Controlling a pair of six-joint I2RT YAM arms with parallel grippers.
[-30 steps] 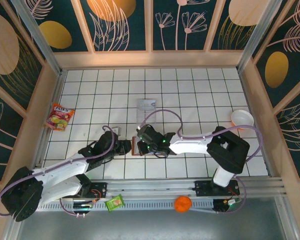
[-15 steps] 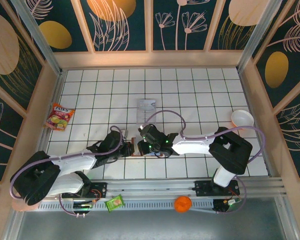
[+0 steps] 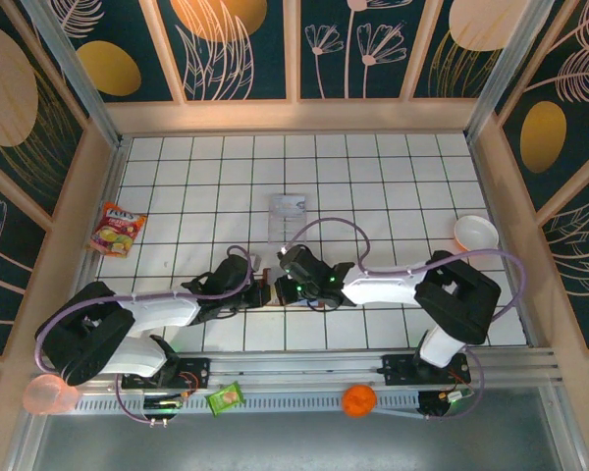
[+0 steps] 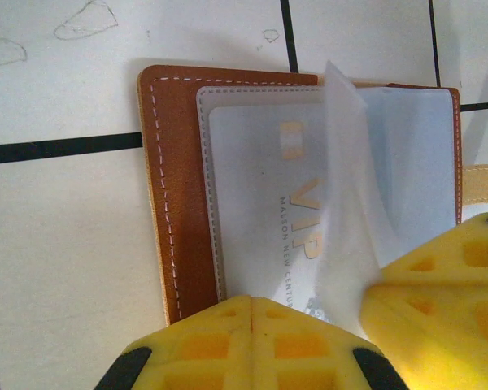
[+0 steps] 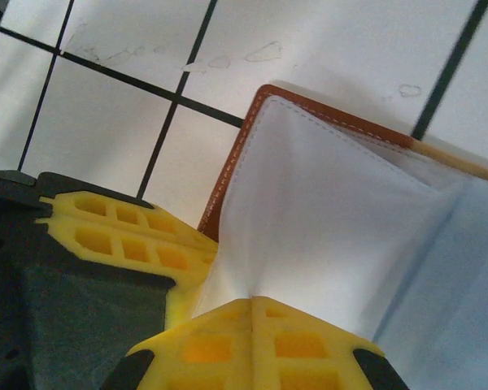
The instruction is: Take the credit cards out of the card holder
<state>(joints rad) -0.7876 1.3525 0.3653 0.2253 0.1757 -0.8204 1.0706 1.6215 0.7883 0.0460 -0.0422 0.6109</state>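
The card holder (image 4: 175,203) lies open on the white tiles, brown leather with pale clear sleeves. A pale credit card (image 4: 260,203) printed "VIP" sits in its sleeve. My left gripper (image 4: 252,302) is shut on the near edge of this card. From the right, my right gripper (image 5: 252,302) is shut on a pale sleeve of the card holder (image 5: 236,162) and lifts it into a tent. In the top view the left gripper (image 3: 259,292) and the right gripper (image 3: 287,288) meet over the card holder (image 3: 272,291). The other arm's fingers (image 5: 122,231) show at the left of the right wrist view.
A clear plastic container (image 3: 287,218) stands just behind the grippers. A snack packet (image 3: 118,229) lies at the far left and a pale bowl (image 3: 474,233) at the right. On the near rail lie an orange cup (image 3: 44,394), a green packet (image 3: 226,397) and an orange ball (image 3: 358,400).
My left arm has reached right up to the card holder and its gripper has shut there. The right gripper has kept its grip and hardly moved.
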